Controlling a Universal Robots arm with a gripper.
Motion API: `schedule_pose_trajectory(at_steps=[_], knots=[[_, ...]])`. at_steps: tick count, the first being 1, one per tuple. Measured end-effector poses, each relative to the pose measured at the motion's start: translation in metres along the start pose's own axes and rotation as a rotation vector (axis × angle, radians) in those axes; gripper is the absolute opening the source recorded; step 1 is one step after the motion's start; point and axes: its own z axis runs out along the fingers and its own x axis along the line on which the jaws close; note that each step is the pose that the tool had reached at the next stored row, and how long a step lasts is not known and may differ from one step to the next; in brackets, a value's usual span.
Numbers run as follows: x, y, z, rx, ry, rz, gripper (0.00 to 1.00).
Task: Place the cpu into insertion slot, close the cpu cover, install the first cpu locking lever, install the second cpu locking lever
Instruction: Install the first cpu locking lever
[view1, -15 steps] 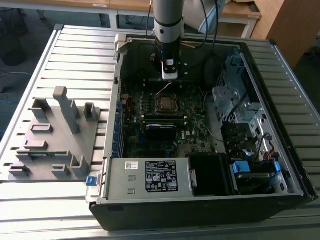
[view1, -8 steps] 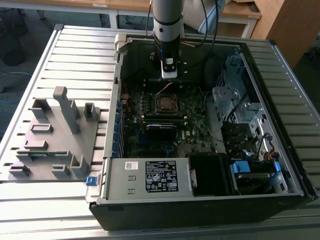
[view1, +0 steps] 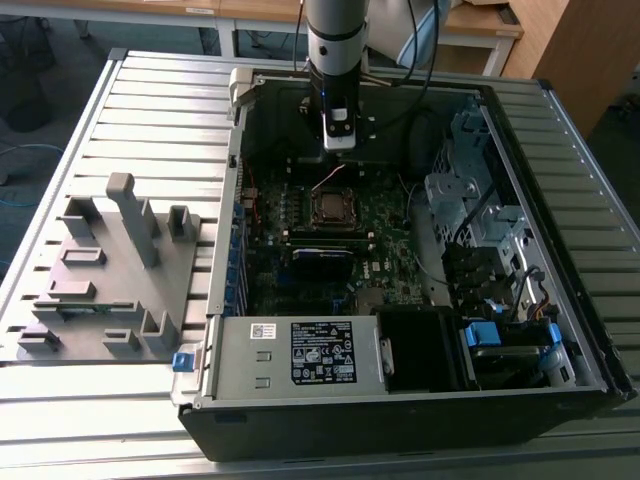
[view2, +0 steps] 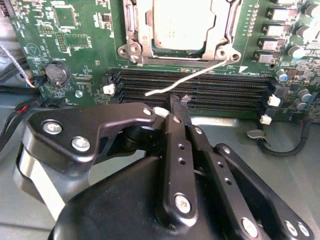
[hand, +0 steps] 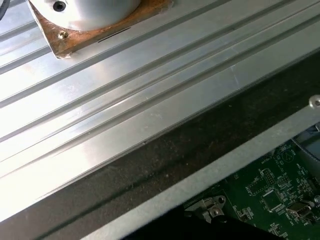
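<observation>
Some of the cpu (view2: 175, 25) is cut off, the cpu cover (view2: 142, 30) framing it.

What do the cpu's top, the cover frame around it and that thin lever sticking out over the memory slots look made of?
The cpu: metal top, dull silver-grey, matte with a soft sheen. The cpu cover: stamped sheet metal, probably steel, with bright glinting edges. The locking lever: thin bent metal wire, pale and glossy, likely steel.
</observation>
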Motion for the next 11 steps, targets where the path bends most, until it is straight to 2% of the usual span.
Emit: schedule_pose_trajectory(at_steps=[6,11], knots=[[-0.0001,0.0007,-0.0036,0.0,0.0,0.0,0.1],[-0.0011,-0.001,-0.004,-0.0001,0.0,0.0,0.1]])
